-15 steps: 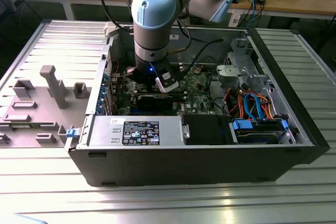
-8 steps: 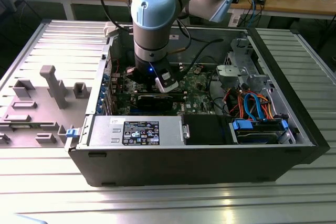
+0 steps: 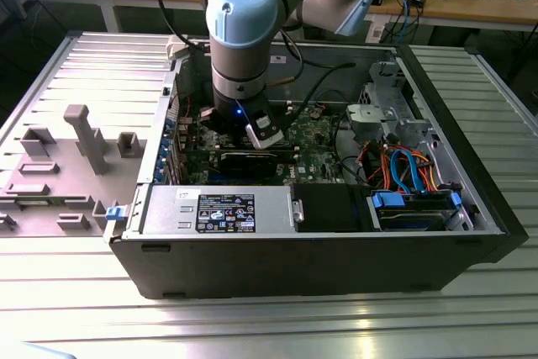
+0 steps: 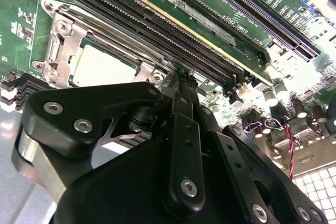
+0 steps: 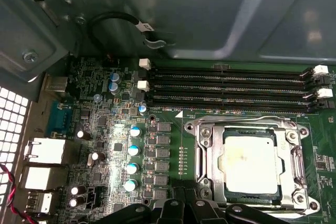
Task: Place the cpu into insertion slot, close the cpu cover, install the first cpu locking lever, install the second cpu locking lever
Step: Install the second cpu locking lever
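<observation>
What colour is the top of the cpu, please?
Dull silver-grey, the cpu shows best in the first wrist view.

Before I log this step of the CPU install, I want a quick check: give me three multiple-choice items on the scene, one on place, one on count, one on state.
1. Where is the cpu?
A. in the insertion slot
B. on the ribbed table
C. on the power supply

2. How many long black memory slots run beside the socket?
A. one
B. four
C. eight

3. How does the cpu cover sit?
A. standing open
B. removed
C. down around the chip

Answers: 1 A, the silver top sits inside the socket; 2 B, four parallel rows show in the first wrist view; 3 C, the frame lies flat, chip showing through its window.
</observation>
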You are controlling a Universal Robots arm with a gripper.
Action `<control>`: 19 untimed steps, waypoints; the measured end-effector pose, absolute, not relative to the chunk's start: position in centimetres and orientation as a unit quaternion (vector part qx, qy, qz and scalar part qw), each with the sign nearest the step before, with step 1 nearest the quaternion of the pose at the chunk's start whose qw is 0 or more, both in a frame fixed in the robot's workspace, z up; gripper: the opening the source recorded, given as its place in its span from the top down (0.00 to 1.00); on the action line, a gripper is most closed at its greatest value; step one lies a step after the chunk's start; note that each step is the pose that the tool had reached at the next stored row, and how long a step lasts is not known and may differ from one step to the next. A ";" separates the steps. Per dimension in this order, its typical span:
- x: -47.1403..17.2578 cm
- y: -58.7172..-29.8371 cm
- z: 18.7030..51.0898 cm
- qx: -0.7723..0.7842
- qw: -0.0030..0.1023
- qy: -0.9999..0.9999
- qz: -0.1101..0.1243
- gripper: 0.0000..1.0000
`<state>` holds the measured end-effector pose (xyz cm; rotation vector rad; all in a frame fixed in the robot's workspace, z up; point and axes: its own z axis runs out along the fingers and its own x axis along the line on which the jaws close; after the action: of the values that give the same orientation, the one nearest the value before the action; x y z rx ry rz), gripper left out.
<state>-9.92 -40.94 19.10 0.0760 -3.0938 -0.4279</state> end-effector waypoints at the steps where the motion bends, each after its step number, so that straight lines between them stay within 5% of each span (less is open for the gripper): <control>1: -9.9 -40.9 19.1 0.024 0.009 -0.990 -0.137 0.89; 19: -9.8 -40.9 21.2 0.024 0.008 -0.990 -0.138 0.89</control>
<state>-9.83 -40.89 21.23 0.0761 -3.0939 -0.4308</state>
